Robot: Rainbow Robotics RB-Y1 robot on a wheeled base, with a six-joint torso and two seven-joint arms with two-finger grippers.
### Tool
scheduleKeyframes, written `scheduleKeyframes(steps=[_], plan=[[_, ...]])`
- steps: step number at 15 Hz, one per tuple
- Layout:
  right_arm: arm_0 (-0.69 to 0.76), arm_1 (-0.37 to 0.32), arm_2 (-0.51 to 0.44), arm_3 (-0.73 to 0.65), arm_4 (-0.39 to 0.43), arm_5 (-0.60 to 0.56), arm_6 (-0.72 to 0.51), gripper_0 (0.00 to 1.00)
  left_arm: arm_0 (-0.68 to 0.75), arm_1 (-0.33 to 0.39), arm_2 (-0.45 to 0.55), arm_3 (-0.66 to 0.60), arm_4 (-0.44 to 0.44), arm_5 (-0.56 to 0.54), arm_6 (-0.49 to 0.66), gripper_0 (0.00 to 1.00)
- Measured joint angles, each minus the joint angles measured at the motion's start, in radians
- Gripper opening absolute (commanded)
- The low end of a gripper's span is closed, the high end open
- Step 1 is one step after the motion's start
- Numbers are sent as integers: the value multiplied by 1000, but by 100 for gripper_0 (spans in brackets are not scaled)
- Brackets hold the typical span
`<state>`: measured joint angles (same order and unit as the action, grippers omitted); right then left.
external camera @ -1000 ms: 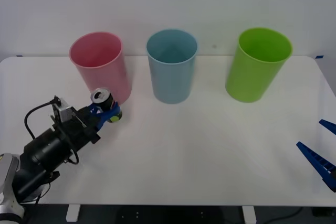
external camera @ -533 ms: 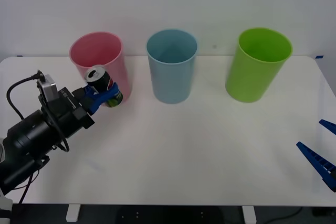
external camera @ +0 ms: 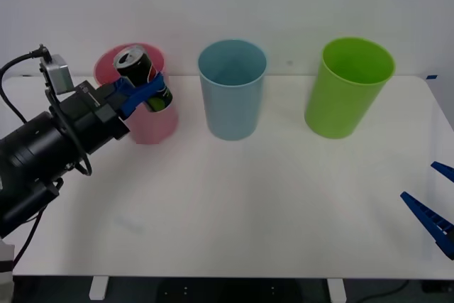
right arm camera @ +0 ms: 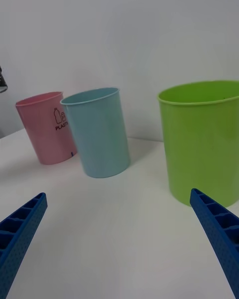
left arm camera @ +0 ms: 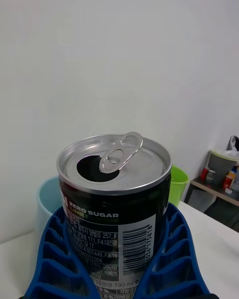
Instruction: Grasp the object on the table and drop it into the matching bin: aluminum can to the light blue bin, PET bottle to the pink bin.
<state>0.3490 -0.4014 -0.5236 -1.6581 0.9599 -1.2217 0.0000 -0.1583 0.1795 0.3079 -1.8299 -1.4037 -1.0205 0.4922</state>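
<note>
My left gripper is shut on the aluminum can, a small dark can with a silver opened top and a lime-green mark. It holds the can in the air in front of the pink bin, at rim height. In the left wrist view the can stands upright between the blue fingers. The light blue bin stands to the right of the pink one on the white table. My right gripper waits open at the table's front right corner.
A lime-green bin stands at the back right. In the right wrist view the pink bin, the light blue bin and the lime-green bin stand in a row before a white wall. The tabletop in front of the bins is bare.
My left arm has lifted the can further up and slightly back, from beside the pink bin to its rim height. The right arm has not moved.
</note>
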Motion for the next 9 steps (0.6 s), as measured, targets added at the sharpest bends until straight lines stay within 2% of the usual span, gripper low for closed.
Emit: scheduleKeyframes(steps=[5, 9], plan=[[0, 0, 0, 0, 0, 0, 0, 100, -122, -5, -3, 1, -164, 6, 135, 0], [0, 0, 0, 0, 0, 0, 0, 100, -243, -63, 3, 13, -372, 5, 267, 0]])
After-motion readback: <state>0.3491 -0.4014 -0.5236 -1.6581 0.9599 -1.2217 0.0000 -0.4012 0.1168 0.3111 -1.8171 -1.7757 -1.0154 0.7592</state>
